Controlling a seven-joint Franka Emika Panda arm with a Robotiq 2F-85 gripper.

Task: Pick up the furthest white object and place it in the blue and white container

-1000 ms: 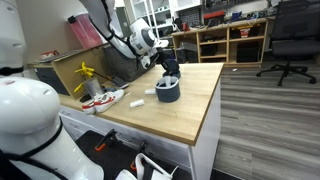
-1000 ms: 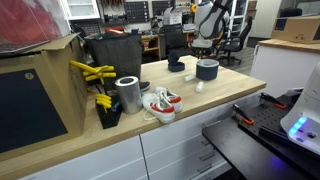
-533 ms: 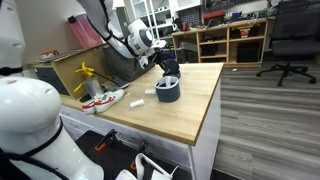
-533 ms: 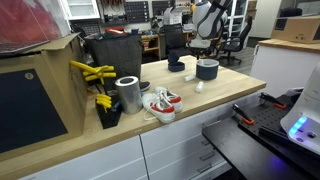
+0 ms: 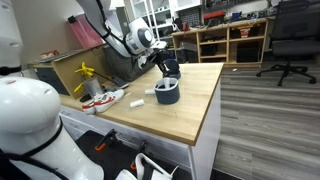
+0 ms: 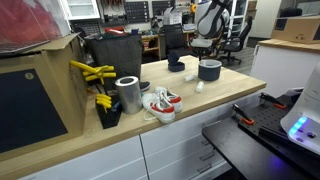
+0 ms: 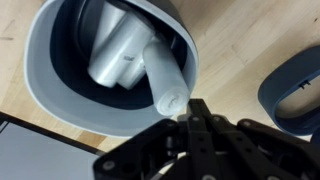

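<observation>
White tube slants down into the blue and white container on the bench, its upper end near the empty closed pincer; we judge that bumping it while it leans could tip it over the rim, or a snagged withdrawal could drag the container.

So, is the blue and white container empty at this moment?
Not empty: in the wrist view the blue and white container holds a white cylinder leaning out over its rim.

probably a robotics lab or workshop: cluttered shelving, office chair, wooden workbench.
</observation>
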